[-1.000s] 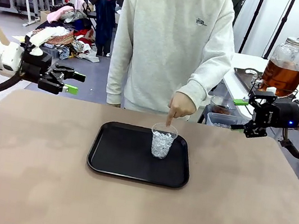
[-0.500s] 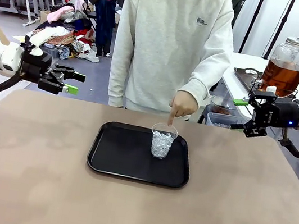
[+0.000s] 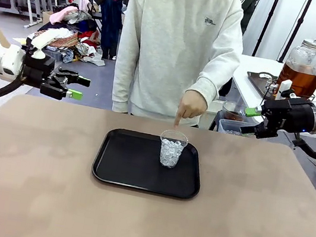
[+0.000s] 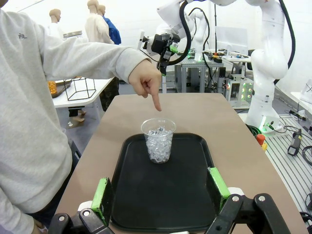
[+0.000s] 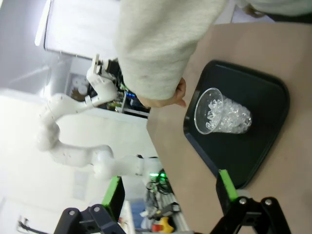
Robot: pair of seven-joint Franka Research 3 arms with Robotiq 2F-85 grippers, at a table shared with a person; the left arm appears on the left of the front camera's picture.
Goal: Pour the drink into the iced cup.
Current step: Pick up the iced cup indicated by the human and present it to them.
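Iced cup (image 3: 171,151) on tray (image 3: 127,162); hand (image 3: 191,106) pointing — left pincer (image 3: 78,87), right pincer (image 3: 249,122) agape.

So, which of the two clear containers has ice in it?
The small open cup standing on the black tray, under the person's pointing hand. The other, a large lidded jar far off to the right, holds amber liquid.

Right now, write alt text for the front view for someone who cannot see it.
A person's hand points down at a clear plastic cup of ice on a black rectangular tray on a brown table. The open left tool and right tool hang empty at either side; a lidded glass jar of amber drink stands behind the right one.
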